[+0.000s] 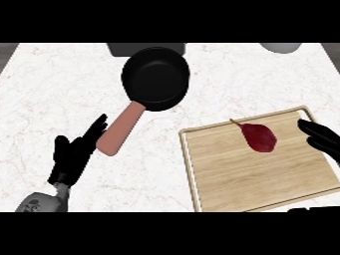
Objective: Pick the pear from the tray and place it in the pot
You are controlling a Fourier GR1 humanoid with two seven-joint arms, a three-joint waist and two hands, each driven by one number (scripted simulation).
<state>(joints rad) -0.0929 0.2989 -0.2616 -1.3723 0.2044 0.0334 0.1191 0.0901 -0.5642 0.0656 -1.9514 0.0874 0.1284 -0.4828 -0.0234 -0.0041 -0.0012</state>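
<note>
The marble counter (47, 99) carries a wooden tray (275, 174) under the right hand (331, 142), whose fingers are straight and hold nothing. A black pot (156, 78) with a pinkish handle (121, 130) lies ahead of the left hand (73, 154), resting open. The dark red pear (260, 137) lies on the tray, just left of the right hand's fingertips.

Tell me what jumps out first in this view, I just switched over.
The black pot with its pinkish handle sits at the counter's upper middle. The dark red pear lies on the wooden tray at lower right, with the right robot hand open just beside it. The left robot hand rests open at lower left.
</note>
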